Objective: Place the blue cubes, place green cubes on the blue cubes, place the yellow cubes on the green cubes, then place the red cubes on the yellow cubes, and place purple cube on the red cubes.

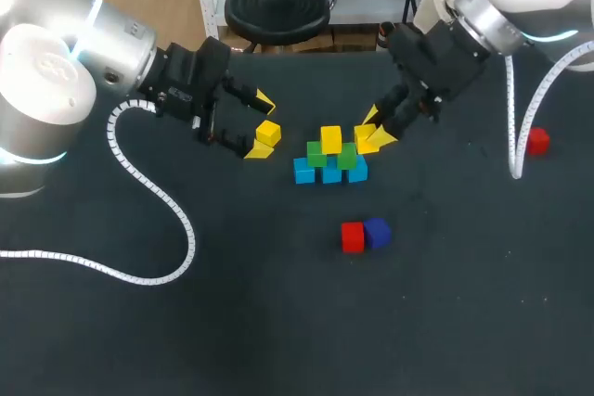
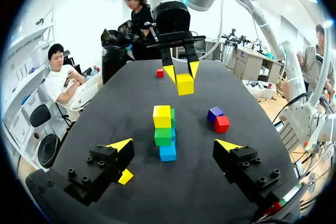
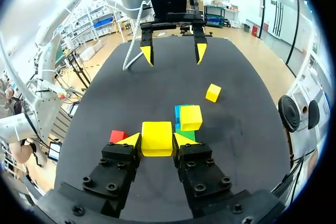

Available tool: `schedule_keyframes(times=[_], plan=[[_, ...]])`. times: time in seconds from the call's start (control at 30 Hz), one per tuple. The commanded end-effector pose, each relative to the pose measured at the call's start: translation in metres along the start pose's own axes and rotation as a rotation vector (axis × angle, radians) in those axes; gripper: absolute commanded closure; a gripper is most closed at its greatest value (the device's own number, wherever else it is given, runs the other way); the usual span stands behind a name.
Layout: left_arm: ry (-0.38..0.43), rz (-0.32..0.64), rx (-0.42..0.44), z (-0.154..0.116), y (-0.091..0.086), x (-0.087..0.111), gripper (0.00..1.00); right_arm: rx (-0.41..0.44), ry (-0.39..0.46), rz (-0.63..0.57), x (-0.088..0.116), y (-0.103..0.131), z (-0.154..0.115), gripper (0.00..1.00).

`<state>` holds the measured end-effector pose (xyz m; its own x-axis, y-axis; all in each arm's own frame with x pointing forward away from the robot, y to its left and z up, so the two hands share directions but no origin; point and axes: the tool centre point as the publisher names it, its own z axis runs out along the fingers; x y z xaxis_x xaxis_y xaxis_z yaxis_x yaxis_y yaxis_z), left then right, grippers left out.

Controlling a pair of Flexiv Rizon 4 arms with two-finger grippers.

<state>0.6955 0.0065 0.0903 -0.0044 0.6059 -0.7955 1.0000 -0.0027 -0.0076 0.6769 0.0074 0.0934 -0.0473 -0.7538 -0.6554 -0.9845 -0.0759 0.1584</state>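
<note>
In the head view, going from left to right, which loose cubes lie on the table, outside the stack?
lone yellow cube → near red cube → purple cube → far red cube

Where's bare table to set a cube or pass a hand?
Free: the near table in front of the red cube and purple cube, and the stretch between them and the lone red cube. Crowded: the stack, hemmed by left gripper, loose yellow cube, and right gripper holding a yellow cube.

The right gripper (image 3: 157, 141) clamps a bright yellow cube (image 3: 157, 136) just short of a stack of blue, green and yellow cubes (image 3: 190, 118), with a small red cube (image 3: 117, 136) beside its fingers, a loose yellow cube (image 3: 213, 92) lying beyond the stack, and the left gripper (image 3: 172, 54) hanging spread above the dark matt tabletop (image 3: 157, 87).
</note>
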Motion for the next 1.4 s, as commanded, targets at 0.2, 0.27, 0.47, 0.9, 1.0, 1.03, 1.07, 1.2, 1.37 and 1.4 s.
schedule_keyframes(times=[0.2,0.27,0.47,0.9,1.0,1.03,1.07,1.2,1.37,1.4], plan=[[-0.003,0.003,0.0,0.0,0.0,0.001,0.0,-0.001,0.0,0.0,0.0,0.0,0.0,1.0],[-0.003,0.003,0.0,0.0,0.0,0.001,0.0,-0.001,0.0,0.0,0.0,0.0,0.0,1.0],[-0.003,0.003,0.0,0.0,0.0,0.001,0.0,0.012,-0.017,0.01,-0.002,0.006,0.0,1.0],[-0.003,0.003,0.0,0.0,0.0,0.001,0.0,0.026,-0.059,0.011,0.007,0.007,0.01,1.0],[-0.003,0.003,0.0,0.0,0.0,0.001,0.0,0.023,-0.064,0.009,0.007,0.007,0.013,1.0],[-0.003,0.003,0.0,0.0,0.0,0.001,0.0,0.022,-0.065,0.008,0.007,0.007,0.014,1.0],[-0.003,0.003,0.0,0.0,0.0,0.001,0.0,0.023,-0.067,0.003,0.007,0.007,0.014,1.0],[-0.003,0.003,0.0,0.0,0.0,0.001,0.0,0.027,-0.065,-0.005,0.005,0.006,0.015,1.0],[-0.003,0.003,0.0,0.0,0.0,0.001,0.0,0.028,-0.062,-0.004,0.004,0.004,0.016,1.0],[-0.003,0.003,0.0,0.0,0.0,0.001,0.0,0.029,-0.061,-0.003,0.004,0.003,0.016,1.0]])
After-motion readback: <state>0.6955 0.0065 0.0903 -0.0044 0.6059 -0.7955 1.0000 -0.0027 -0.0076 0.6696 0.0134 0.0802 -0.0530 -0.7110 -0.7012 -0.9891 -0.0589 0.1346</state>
